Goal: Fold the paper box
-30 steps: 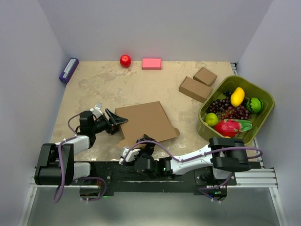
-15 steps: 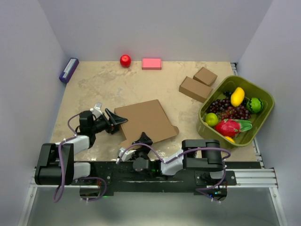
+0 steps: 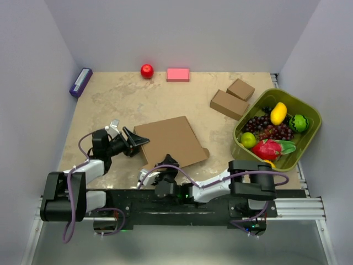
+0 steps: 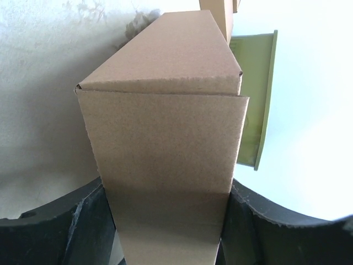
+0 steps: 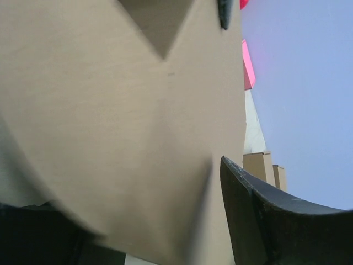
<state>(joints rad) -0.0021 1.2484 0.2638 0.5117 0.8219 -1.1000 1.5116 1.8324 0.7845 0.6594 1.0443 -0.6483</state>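
The paper box (image 3: 171,142) is being held up over the tan table (image 3: 110,105), near its front edge and just ahead of the arm bases. The left gripper (image 3: 139,144) is meeting the box's left edge, and in the left wrist view its black fingers (image 4: 83,221) are pressing against both sides of the cardboard, so the jaws are pinching the paper box. The right gripper (image 3: 168,162) is sitting at the box's near edge; in the right wrist view cardboard is filling almost the whole frame with one dark finger (image 5: 265,221) showing beside it, and I cannot tell whether those jaws are gripping or merely straddling the flap. Beyond the box to the right, two small brown boxes (image 3: 229,104) are lying side by side, touching or nearly so. Further right of the box, a green basket (image 3: 298,99) is holding dark grapes (image 3: 265,130), a yellow fruit (image 3: 278,113), a pink dragon fruit (image 3: 267,149) and some green fruit. Behind the box, by the back wall, a red ball (image 3: 146,70) and a pink block (image 3: 177,74) are resting near each other. Off to the box's far left, a purple object (image 3: 80,82) is lying against the side wall.
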